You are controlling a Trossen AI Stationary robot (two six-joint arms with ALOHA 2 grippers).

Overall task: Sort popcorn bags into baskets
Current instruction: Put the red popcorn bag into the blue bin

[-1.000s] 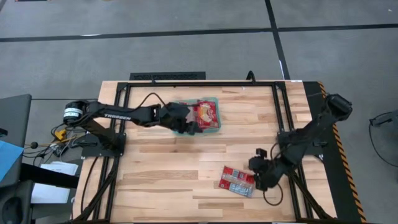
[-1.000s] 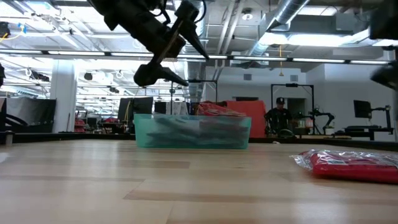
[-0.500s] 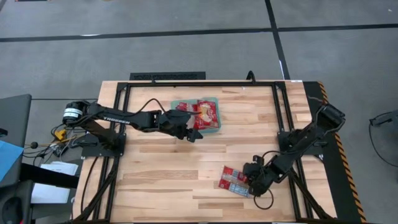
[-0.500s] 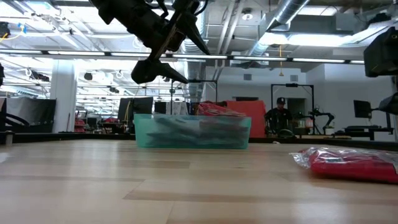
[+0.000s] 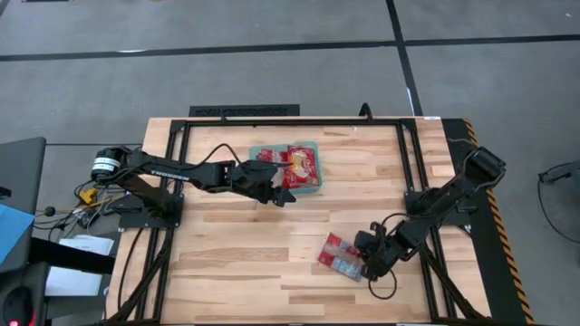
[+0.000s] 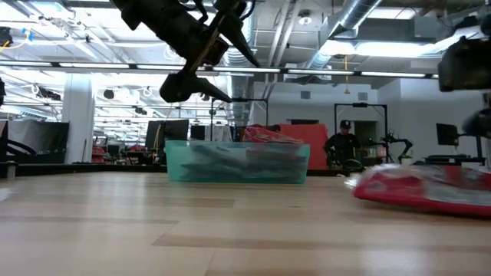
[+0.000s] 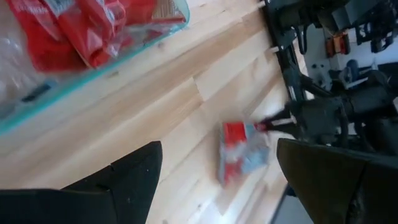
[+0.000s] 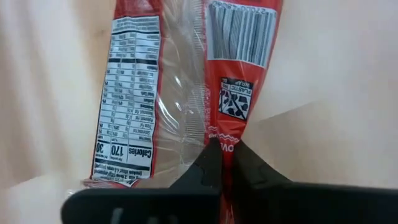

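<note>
On the wooden table (image 5: 236, 244), the right gripper (image 5: 367, 260) sits low at the near right part of the surface, its jaws pinched together on the edge of a popcorn bag (image 5: 341, 255); the right wrist view shows the two dark fingertips (image 8: 219, 163) closed on the red seam of that packet, whose clear middle panel, nutrition label and barcode face the camera. In the low view the same bag (image 6: 420, 189) appears at the right, and its near end seems slightly raised off the wood, though the blur there makes it hard to be sure. The green tray (image 5: 311, 186) stands near the far middle of the table, well apart from the held bag, with several red popcorn bags (image 5: 300, 164) piled inside it, one poking above the rim in the low view. The left gripper (image 5: 278, 193) hovers in the air just beside the tray's near edge, above the tabletop rather than on it, with its jaws spread apart and nothing between them; the left wrist view looks past its two wide-set fingers (image 7: 134, 176) at a corner of the tray and, farther off, the bag and the other arm. A person (image 6: 340, 144) stands in the room beyond the table.
</note>
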